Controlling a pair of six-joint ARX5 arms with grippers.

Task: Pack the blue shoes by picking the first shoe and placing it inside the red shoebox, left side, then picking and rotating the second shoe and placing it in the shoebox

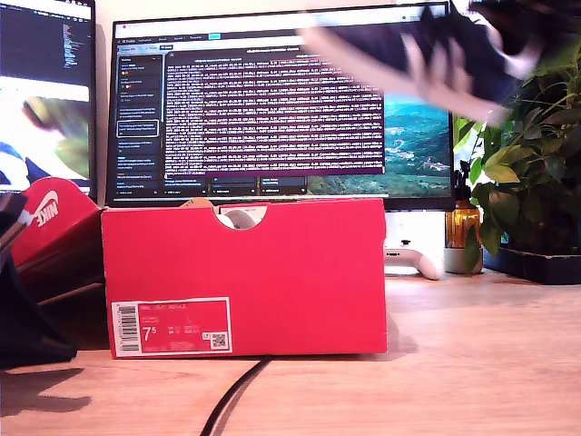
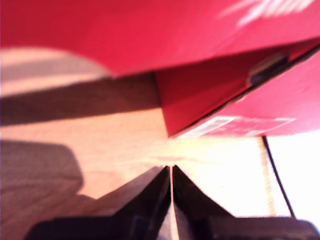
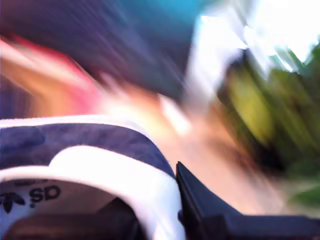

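One navy suede shoe (image 3: 75,145), rectangular red shoebox (image 1: 272,272).

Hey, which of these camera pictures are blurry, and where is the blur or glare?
Exterior view: the red shoebox is sharp, while the blue shoe carried at that view's upper right is smeared by motion. First wrist view: soft focus, with washed-out glare on the table. Second wrist view: background streaked by motion; the shoe's heel by my second gripper is clearer.
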